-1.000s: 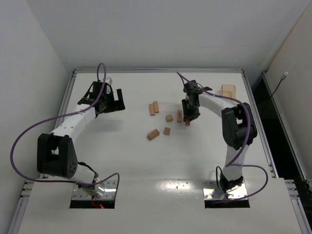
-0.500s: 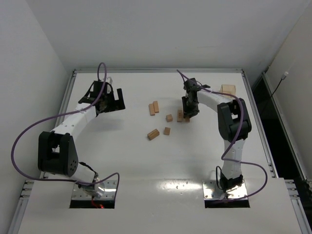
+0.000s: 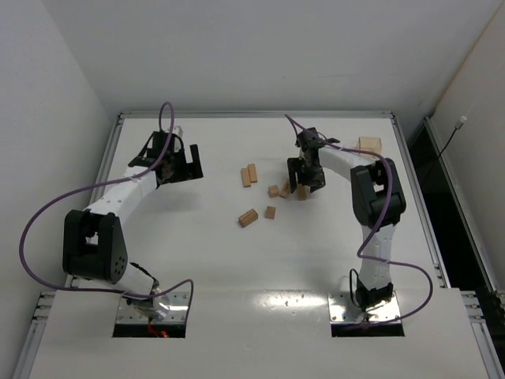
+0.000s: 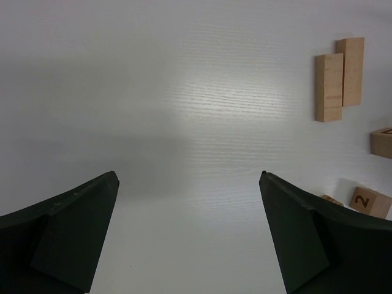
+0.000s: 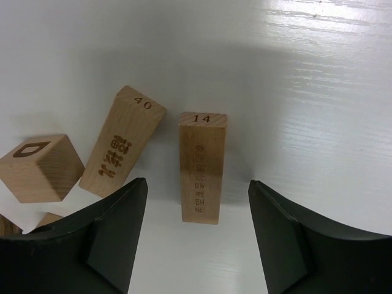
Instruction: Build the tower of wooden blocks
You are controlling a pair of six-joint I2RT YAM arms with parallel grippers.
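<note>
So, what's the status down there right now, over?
Left jaws open, empty, above table. Right jaws open astride block 14, not touching it. Nothing stacked yet, wood blocks loose. Watch block 40 close alongside.

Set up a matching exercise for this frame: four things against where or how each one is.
1 left gripper
2 block marked 14
3 pair of long blocks
4 tray

A far right corner of the table
B between the right gripper's open fingers
C open, holding nothing
D side by side, touching

Pairs: 1-C, 2-B, 3-D, 4-A
</note>
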